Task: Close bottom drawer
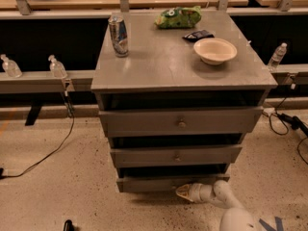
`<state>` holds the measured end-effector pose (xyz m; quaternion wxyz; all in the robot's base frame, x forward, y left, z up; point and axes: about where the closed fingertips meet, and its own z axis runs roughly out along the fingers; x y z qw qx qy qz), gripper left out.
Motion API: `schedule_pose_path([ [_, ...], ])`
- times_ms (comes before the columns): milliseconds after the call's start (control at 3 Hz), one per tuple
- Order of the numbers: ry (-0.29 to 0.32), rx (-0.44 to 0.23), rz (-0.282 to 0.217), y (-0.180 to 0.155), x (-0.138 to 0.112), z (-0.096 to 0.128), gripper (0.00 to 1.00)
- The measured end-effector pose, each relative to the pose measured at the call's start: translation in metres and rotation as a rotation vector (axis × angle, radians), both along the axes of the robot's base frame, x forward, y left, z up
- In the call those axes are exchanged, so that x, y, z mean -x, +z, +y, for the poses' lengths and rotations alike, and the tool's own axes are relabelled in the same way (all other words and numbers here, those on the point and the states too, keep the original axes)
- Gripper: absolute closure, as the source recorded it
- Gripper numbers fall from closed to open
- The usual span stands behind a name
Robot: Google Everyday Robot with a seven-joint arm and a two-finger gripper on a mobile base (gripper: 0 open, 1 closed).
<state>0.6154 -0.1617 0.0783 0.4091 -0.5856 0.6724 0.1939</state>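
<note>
Gripper (184, 192) sitting low against bottom drawer (144, 184) front, right of centre; fingers pressing together, holding nothing.

Dim overhead light; black shadow gaps; gripper (185, 192) lit pale by bottom drawer (144, 184).

A: The bottom drawer (144, 183): painted wood?
B: It looks so. Matt grey, like the cabinet top (163, 66). The gripper (185, 192), low at that drawer's front, is smooth white plastic with a yellowish tip.
A: And on top?
B: A shiny metal can (118, 34), a glossy crinkled bag (178, 17) and a smooth cream bowl (215, 50), perhaps ceramic. The floor (48, 191) is dull and speckled.
</note>
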Motion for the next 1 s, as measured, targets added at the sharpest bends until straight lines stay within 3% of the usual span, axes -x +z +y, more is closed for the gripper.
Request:
schedule_pose_path([
  [333,0.0,0.0,0.0,0.0,0.0,0.0,1.0],
  [1000,0.004,-0.074,-0.006,0.022,-0.015,-0.007,1.0],
])
